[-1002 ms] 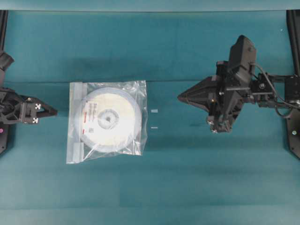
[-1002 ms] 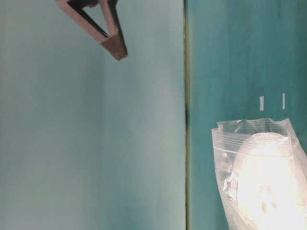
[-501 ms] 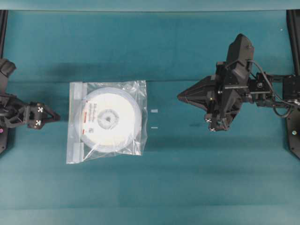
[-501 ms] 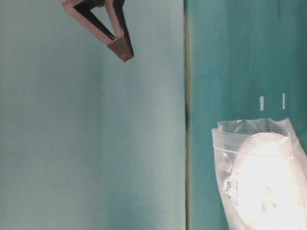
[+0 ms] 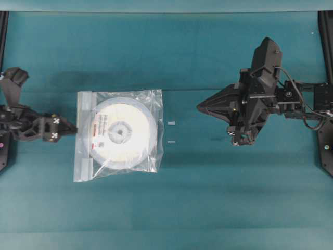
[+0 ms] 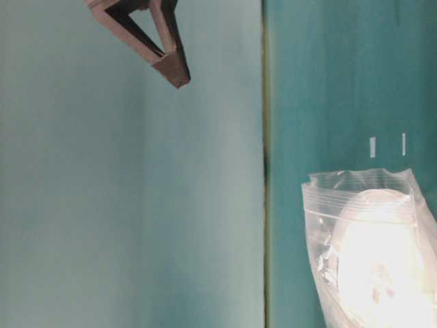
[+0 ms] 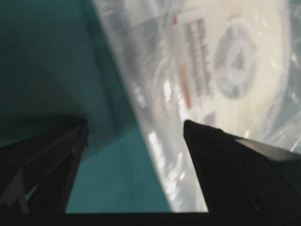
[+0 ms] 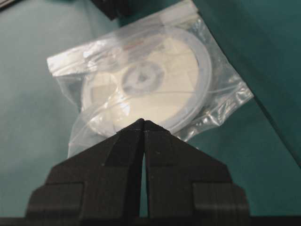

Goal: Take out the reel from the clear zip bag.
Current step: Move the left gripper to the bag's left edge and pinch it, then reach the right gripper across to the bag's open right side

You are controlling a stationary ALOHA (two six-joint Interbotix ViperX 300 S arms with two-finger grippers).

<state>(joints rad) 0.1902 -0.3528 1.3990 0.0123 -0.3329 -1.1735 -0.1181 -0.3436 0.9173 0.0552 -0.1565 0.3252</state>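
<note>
1 reel (image 5: 122, 132), 1 clear zip bag (image 5: 83, 167)

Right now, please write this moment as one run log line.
left claw: open, at zip bag left edge | right claw: shut, apart | reel: inside bag

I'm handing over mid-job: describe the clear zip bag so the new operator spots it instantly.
On the teal table, look left of centre, just beyond the tip of the left gripper. The clear zip bag lies flat there, square and crinkly. It alone is see-through, with the white reel inside and whitish tape patches on its left edge.
</note>
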